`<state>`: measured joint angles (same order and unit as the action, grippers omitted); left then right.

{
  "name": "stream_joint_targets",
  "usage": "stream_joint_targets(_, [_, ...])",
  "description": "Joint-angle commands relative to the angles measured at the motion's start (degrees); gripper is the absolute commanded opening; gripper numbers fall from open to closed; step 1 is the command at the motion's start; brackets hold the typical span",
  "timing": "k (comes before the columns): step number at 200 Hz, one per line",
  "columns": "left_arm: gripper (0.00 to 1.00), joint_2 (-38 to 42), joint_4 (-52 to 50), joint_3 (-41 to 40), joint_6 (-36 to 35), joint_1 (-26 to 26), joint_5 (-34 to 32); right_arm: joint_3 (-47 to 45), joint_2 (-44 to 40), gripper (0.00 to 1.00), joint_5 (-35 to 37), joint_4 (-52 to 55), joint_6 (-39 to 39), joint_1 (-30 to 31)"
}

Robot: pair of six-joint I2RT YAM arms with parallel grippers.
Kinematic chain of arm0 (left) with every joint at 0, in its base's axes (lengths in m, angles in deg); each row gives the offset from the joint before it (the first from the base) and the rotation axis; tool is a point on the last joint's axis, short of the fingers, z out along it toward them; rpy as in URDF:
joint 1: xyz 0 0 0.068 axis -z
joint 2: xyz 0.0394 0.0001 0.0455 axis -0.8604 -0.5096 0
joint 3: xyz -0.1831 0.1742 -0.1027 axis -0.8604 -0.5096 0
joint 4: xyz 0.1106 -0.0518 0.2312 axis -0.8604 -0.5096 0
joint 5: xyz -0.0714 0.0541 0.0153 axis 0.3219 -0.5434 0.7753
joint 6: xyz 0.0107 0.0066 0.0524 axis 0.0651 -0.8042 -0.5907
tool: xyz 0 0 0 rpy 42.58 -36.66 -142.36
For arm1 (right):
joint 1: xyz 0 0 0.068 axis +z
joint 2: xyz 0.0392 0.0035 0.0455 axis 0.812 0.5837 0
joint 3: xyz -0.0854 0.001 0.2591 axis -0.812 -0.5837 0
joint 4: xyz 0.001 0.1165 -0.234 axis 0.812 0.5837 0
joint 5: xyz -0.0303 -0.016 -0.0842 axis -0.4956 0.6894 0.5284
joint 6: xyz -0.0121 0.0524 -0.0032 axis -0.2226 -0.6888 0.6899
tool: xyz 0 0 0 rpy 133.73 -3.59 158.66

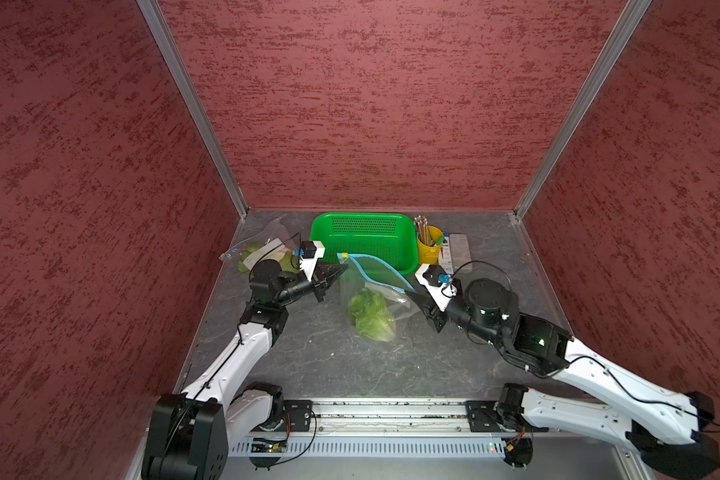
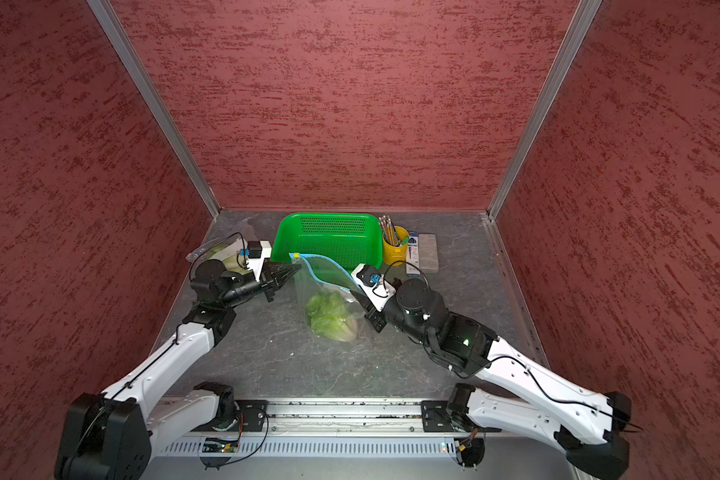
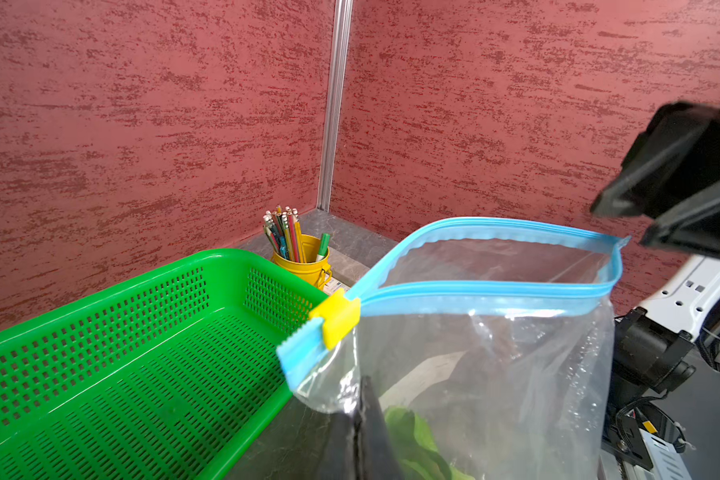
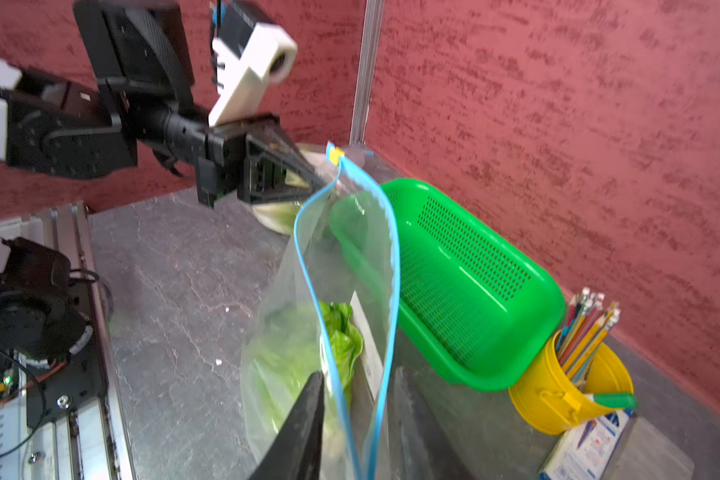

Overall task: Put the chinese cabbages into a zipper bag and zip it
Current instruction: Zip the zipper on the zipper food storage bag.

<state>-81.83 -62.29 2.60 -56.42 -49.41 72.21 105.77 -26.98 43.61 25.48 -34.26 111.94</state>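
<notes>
Mid-frame, the zipper bag (image 1: 362,276) hangs with chinese cabbages (image 1: 371,318) at its bottom. The left arm's (image 1: 246,349) jaws pinch its corner just under the yellow slider (image 1: 342,255). The open blue track (image 3: 487,286) runs lower-right to the right arm's (image 1: 491,305) jaws, which straddle it, slightly parted.

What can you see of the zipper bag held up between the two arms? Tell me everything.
The zipper bag is clear, crinkled plastic with a blue zip strip and a yellow slider parked at one end. Its mouth gapes open, unzipped. It stands upright, bottom apparently on the table, with leafy green cabbage low inside. The left gripper is shut on the corner under the slider; the right gripper has its jaws apart around the opposite end of the rim.
</notes>
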Motion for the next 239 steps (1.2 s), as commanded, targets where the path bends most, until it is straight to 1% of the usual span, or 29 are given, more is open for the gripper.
stream_joint_targets(1, [0.0,2.84,-5.74,1.96,-4.32,0.83,-2.92,4.72,1.43,0.36,-2.89,0.8,-0.36,-0.4])
stream_joint_targets(35, [0.0,4.64,-12.73,5.57,-8.21,2.97,-3.87,12.62,8.29,0.38,-7.26,3.95,2.13,-0.69])
stream_joint_targets(62, [0.0,5.88,-15.34,7.49,-10.43,4.58,-4.96,19.05,14.44,0.4,-9.87,5.7,4.32,-1.3])
stream_joint_targets(93, [0.0,6.24,-18.32,9.46,-12.62,6.27,-5.93,23.74,19.84,0.41,-14.0,6.28,6.36,-2.92])
stream_joint_targets(107, [0.0,6.32,-19.56,10.15,-13.5,6.86,-6.85,25.87,22.22,0.41,-14.79,6.82,6.98,-3.7])
stream_joint_targets(146, [0.0,6.52,-21.23,10.99,-15.33,8.14,-8.74,29.46,26.11,0.4,-16.85,7.27,7.85,-6.18])
stream_joint_targets(213, [0.0,6.97,-22.57,11.9,-16.68,9.62,-10.73,33.84,31.0,0.37,-19.87,8.6,9.31,-7.24])
stream_joint_targets(239, [0.0,7.01,-22.81,12.08,-17.01,9.82,-10.95,35.03,33.61,0.35,-19.5,8.78,9.75,-7.54])
